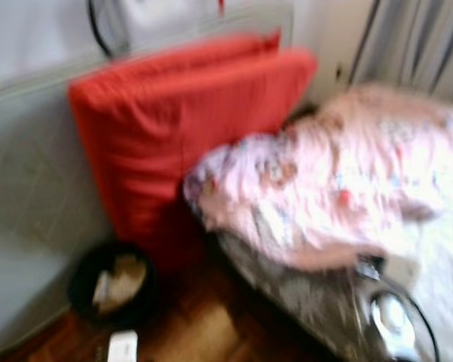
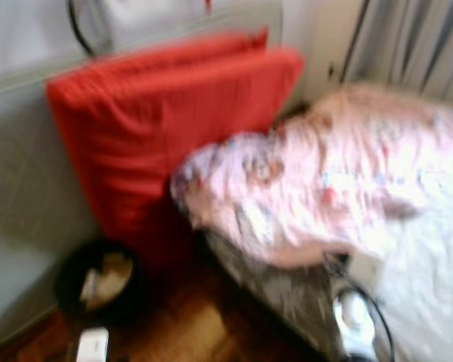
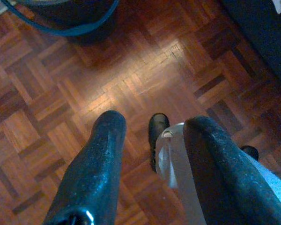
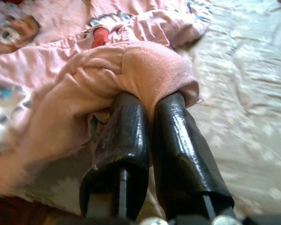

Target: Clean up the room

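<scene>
The right pincer (image 4: 152,105) has its two black fingers (image 4: 124,140) pressed close together, and between their tips they pinch a thick fold of a pink blanket (image 4: 145,70) that looks soft and fleecy. The blanket spreads away from the fingers across the bed, and it carries printed cartoon figures, among them a small red shape (image 4: 99,36) and a brown round one (image 4: 14,30) near the picture's edge. Beside the blanket lies a pale sheet (image 4: 243,103) with a faint white pattern, wrinkled in many places, and the blanket's edge rests on it.
</scene>
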`<state>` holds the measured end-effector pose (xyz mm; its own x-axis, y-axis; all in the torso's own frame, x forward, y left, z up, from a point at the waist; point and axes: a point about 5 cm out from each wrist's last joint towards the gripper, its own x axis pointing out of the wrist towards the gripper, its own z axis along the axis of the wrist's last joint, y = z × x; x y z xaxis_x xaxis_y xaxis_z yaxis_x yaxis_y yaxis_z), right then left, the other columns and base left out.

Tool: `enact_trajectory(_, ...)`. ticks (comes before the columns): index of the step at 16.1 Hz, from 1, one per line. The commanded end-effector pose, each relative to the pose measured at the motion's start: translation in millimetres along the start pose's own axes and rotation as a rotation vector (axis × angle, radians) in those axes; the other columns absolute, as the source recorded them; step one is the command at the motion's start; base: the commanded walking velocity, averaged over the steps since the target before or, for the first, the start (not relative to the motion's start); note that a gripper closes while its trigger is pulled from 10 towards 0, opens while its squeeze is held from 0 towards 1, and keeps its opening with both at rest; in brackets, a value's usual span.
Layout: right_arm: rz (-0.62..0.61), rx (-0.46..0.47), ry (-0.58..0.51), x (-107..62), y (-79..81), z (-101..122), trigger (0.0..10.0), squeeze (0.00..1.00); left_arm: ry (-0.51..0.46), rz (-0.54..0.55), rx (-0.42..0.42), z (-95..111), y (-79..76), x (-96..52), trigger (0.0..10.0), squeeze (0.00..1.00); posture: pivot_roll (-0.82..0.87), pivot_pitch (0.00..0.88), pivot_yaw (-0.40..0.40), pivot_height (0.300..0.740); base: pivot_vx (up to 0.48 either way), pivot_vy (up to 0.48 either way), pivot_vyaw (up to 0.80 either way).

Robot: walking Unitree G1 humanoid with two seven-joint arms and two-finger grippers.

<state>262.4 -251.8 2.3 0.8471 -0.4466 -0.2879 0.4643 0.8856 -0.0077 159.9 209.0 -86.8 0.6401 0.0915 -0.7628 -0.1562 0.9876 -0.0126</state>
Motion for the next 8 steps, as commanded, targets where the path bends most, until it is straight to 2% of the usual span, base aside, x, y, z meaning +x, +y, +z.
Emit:
enact_trajectory(1, 0.009, 0.009, -0.004, -0.2, 5.0, 0.7, 10.0, 0.00, 0.011, 0.015, 0.023, -1.8, 7.5, -1.3, 10.0, 0.00, 0.03, 0.007, 0.022, 0.740, -0.247, 0.000, 0.00)
enact_trajectory(7, 0.015, 0.001, -0.008, -1.3, 5.2, -0.1, 10.0, 0.00, 0.009, 0.007, 0.023, -1.2, 5.9, -1.0, 10.0, 0.00, 0.02, 0.009, 0.021, 0.740, -0.249, 0.000, 0.00)
enact_trajectory(8, 0.019, -0.002, -0.013, -1.8, 5.2, -0.1, 10.0, 0.00, 0.008, 0.009, 0.024, -1.1, 5.5, -0.9, 10.0, 0.00, 0.02, 0.009, 0.020, 0.740, 0.000, 0.000, 0.00)
